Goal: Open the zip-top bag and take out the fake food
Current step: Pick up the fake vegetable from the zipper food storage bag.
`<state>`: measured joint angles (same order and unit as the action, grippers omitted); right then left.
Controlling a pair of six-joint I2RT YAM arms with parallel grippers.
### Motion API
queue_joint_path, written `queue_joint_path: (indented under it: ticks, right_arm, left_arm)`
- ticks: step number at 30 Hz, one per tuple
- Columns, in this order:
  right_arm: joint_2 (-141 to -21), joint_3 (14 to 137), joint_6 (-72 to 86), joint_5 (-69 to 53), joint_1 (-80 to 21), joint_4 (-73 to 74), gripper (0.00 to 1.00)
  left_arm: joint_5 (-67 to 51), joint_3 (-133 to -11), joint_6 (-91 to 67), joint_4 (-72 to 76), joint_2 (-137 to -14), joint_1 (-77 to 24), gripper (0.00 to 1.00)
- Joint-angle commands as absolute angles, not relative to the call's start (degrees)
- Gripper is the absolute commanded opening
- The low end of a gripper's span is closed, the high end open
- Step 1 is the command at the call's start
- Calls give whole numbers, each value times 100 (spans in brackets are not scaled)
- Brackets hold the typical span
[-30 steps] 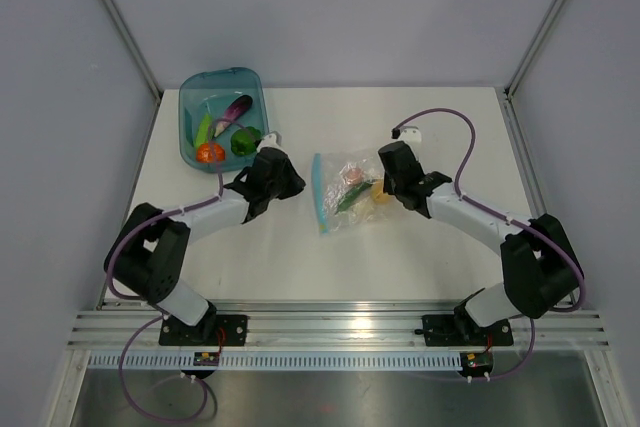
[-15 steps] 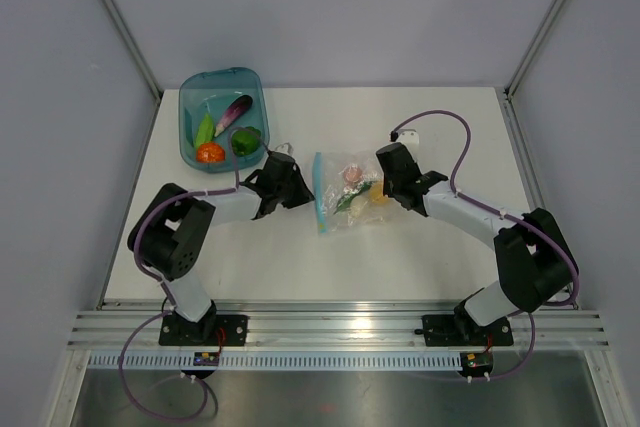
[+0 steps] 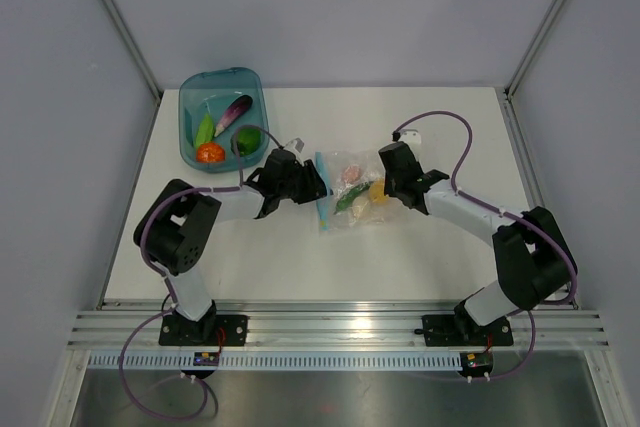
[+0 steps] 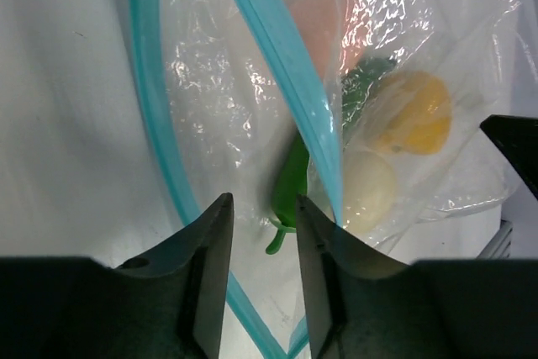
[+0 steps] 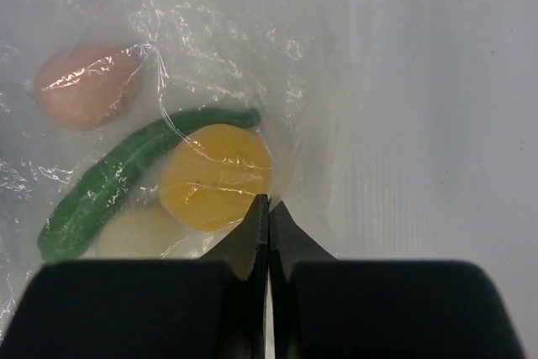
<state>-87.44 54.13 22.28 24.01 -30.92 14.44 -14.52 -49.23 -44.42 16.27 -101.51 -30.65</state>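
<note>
The clear zip-top bag (image 3: 350, 197) lies mid-table, its teal zip strip (image 3: 320, 202) on the left and its mouth parted (image 4: 155, 98). Inside it are a green pod (image 4: 292, 176), a yellow lemon (image 4: 414, 111), a white egg (image 4: 367, 191) and a pink-orange piece (image 5: 84, 86). My left gripper (image 3: 316, 187) is open at the mouth (image 4: 262, 208), with the pod's stem beyond its fingertips. My right gripper (image 3: 384, 191) is shut on the bag's closed right edge (image 5: 269, 203), beside the lemon (image 5: 214, 176).
A teal tub (image 3: 190, 97) at the back left holds a purple eggplant (image 3: 236, 108), a green pod (image 3: 204, 129), an orange-red tomato (image 3: 209, 153) and a green pepper (image 3: 245, 140). White table edges and grey walls surround the workspace.
My left gripper has moved right, from beside the tub to the bag's zip mouth. The right gripper has held its grip on the bag's right edge.
</note>
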Motion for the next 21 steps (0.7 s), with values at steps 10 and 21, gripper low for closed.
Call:
queue_joint_path:
  ticks: [10, 21]
  right_arm:
    - [-8780, 5590, 2294, 2145, -3015, 1274, 0]
    - [-8736, 5555, 2338, 1987, -2944, 1231, 0]
  left_arm:
    - [-2338, -5387, -4403, 1995, -10556, -3120, 48]
    - [-2733, -5695, -4122, 1801, -10933, -3155, 63]
